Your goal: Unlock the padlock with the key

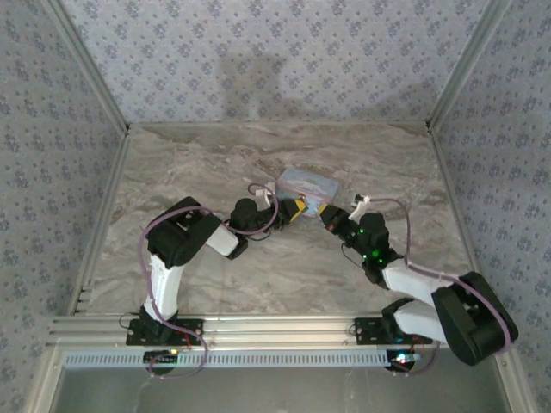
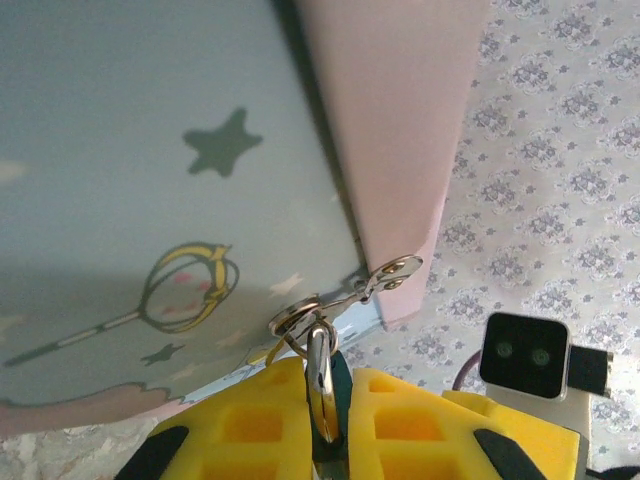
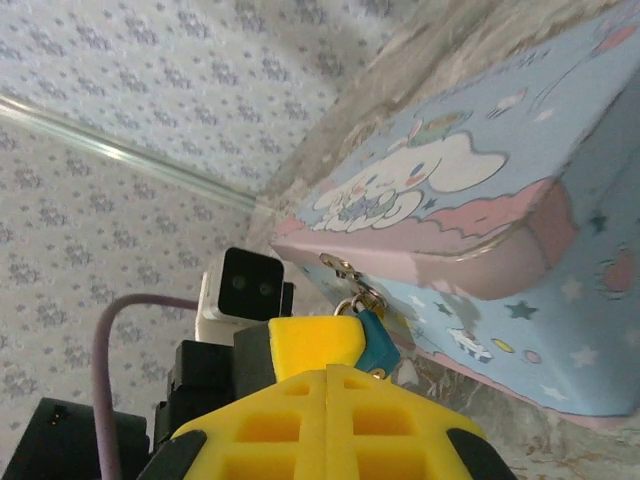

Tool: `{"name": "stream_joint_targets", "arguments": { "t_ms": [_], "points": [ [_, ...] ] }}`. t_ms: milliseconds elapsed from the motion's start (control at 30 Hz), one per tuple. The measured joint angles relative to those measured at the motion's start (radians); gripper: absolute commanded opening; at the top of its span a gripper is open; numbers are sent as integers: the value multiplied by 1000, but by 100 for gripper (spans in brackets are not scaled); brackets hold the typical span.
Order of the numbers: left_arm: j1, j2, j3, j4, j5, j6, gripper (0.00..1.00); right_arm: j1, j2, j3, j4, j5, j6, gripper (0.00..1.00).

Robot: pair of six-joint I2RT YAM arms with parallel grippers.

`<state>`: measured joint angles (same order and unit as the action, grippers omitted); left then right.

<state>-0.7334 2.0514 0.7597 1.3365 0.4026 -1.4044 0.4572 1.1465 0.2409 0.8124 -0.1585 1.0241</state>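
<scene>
left claw (image 2: 325,388) pinching the padlock (image 3: 378,342) hanging off the box (image 3: 500,120) latch, mid frame; right claw (image 3: 328,385) pressed together, bottom center, just under it

Light blue cartoon-printed box (image 1: 307,182) on marble-patterned table (image 1: 215,159), floral-papered walls (image 1: 258,52) around.

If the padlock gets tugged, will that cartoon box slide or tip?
Probably slides: the box looks like a hollow tin on a smooth table. Tipping is possible too; it stands fairly tall. The padlock loops through its hasp, passing tugs along.
</scene>
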Motion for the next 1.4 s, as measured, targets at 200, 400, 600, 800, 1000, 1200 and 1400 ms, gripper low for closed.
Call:
{"name": "stream_joint_targets", "arguments": {
  "t_ms": [200, 400, 600, 800, 1000, 1200, 1400],
  "points": [
    [-4, 0, -3, 0, -26, 0, 5, 14, -70, -34, -56, 100, 0, 0],
    [-21, 0, -3, 0, -55, 0, 6, 49, -43, -58, -43, 188, 5, 0],
    [-27, 0, -3, 0, -76, 0, 6, 88, 33, -58, 9, 234, 5, 0],
    [-42, 0, -3, 0, -96, -1, 8, 100, 136, -49, 93, 266, 8, 0],
    [-44, 21, -4, 10, -105, 0, 13, 126, 152, -39, 132, 267, 7, 0],
    [-44, 100, -41, 16, -107, -3, 15, 128, 14, -41, 62, 268, -15, 0],
    [-44, 104, -62, 28, -118, -4, 41, 128, -185, -60, -44, 270, -42, 0]
  ]
}}
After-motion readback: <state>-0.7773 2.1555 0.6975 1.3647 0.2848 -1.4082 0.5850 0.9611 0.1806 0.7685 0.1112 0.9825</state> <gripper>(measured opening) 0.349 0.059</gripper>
